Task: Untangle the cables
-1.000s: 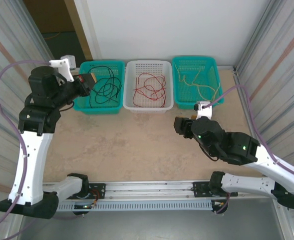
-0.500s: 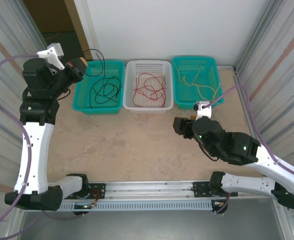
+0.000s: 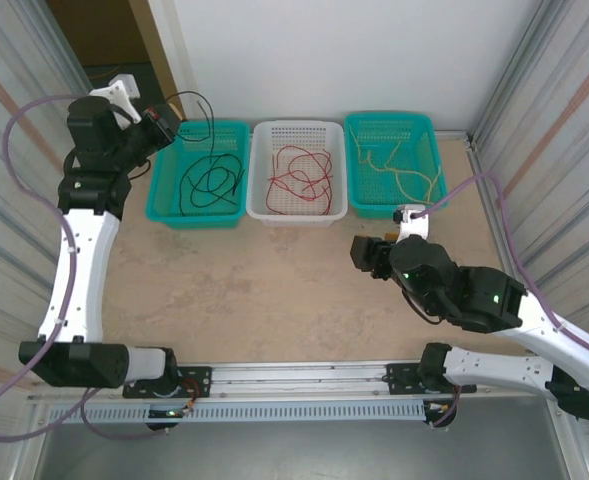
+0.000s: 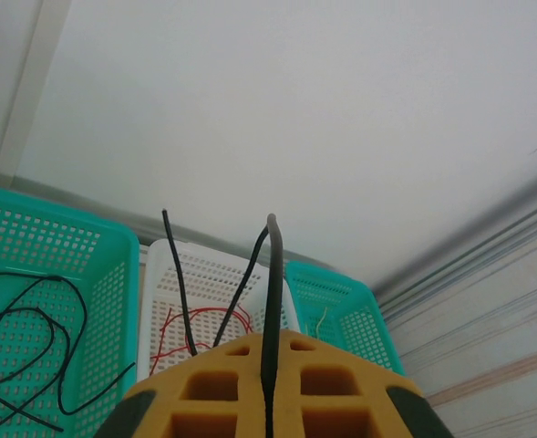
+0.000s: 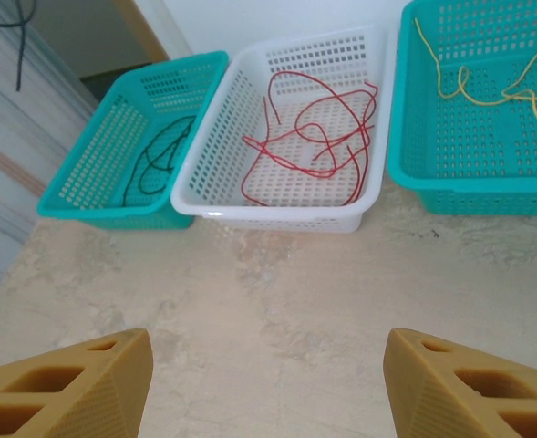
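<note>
The left gripper, pinching a black cable, has risen off the teal basket — that strand now hangs apart from the other black cables — while the right gripper gapes empty.

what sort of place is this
Likely a robot lab cell: a table between corrugated metal walls, left gripper gripping a black cable, right gripper open, colour-sorted baskets.
</note>
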You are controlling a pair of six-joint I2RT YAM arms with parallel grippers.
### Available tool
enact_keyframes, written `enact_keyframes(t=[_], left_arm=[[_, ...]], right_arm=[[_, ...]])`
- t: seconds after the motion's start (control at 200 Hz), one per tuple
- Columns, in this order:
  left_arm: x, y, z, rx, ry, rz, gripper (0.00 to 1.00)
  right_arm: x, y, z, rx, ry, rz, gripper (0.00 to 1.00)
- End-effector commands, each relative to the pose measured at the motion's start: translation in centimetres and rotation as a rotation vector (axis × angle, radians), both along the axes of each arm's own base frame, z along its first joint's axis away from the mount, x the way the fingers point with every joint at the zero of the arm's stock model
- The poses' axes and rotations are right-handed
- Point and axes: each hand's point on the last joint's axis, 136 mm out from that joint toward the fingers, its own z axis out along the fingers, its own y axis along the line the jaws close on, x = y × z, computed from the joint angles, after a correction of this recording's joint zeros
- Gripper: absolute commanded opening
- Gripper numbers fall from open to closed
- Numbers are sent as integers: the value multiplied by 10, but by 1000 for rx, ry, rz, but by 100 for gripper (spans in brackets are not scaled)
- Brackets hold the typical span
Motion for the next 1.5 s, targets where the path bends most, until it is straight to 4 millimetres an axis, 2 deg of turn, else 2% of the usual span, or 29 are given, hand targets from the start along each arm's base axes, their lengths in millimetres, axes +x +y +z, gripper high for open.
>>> enact_keyframes(t=[0.0, 0.09, 0.185, 0.21, 0.26, 0.336, 0.411, 0.491, 0.526, 0.576, 0.621, 0.676, 0.706, 0.746, 0.786, 0.862, 0.947, 0.997, 1.102, 1.207, 1.252, 1.292, 1.388, 1.493], left_arm=[[18, 7, 9, 32, -49, 20, 0], [36, 9, -11, 58, -7, 31, 0], [51, 19, -45, 80, 87, 81, 53], [52, 19, -51, 82, 103, 85, 61], [52, 21, -62, 82, 129, 94, 70], [48, 24, -72, 79, 139, 114, 78], [40, 27, -74, 84, 142, 133, 82], [28, 29, -70, 91, 135, 141, 88], [21, 27, -65, 95, 119, 138, 98], [10, 22, -57, 122, 89, 120, 99], [-1, 16, -50, 171, 57, 112, 99], [-16, 10, -43, 251, 13, 114, 99], [-24, 8, -42, 302, -10, 124, 99], [-33, 6, -45, 370, -36, 146, 99], [-38, 14, -57, 451, -31, 224, 99], [-43, 35, -103, 639, -1, 381, 99], [-50, 48, -157, 808, -12, 415, 99], [-57, 60, -180, 834, -6, 458, 99], [-76, 87, -243, 821, 159, 492, 99], [-91, 97, -298, 807, 250, 454, 99], [-96, 101, -316, 813, 251, 453, 99], [-98, 103, -325, 815, 232, 468, 99], [-83, 103, -319, 734, 163, 477, 99], [-67, 107, -328, 660, 167, 463, 99]], right_arm=[[-1, -1, -4, -7, 26, -6, 67], [-1, -1, -4, -12, 27, -7, 67], [-1, -3, -3, -18, 23, -9, 67], [-1, -4, -2, -18, 22, -11, 67], [-1, -7, -2, -22, 18, -15, 67], [-2, -11, 1, -26, 8, -23, 68], [-1, -16, 5, -33, -12, -30, 69], [2, -21, 17, -47, -61, -39, 73], [4, -24, 24, -54, -97, -46, 75], [7, -30, 37, -62, -149, -72, 77], [10, -32, 48, -64, -199, -80, 84], [15, -36, 55, -42, -253, -120, 98], [20, -43, 56, -43, -283, -169, 99], [26, -57, 46, -52, -291, -256, 99], [29, -71, 31, -79, -290, -335, 99], [38, -88, 8, -232, -333, -384, 99], [49, -117, -28, -323, -289, -498, 99], [54, -140, -53, -340, -231, -601, 99], [57, -186, -102, -385, -145, -800, 99], [53, -224, -138, -543, -104, -967, 99], [52, -236, -152, -585, -73, -1014, 99], [55, -242, -166, -593, -48, -1026, 99], [77, -236, -200, -550, -29, -908, 99], [106, -222, -205, -464, -80, -785, 99]])
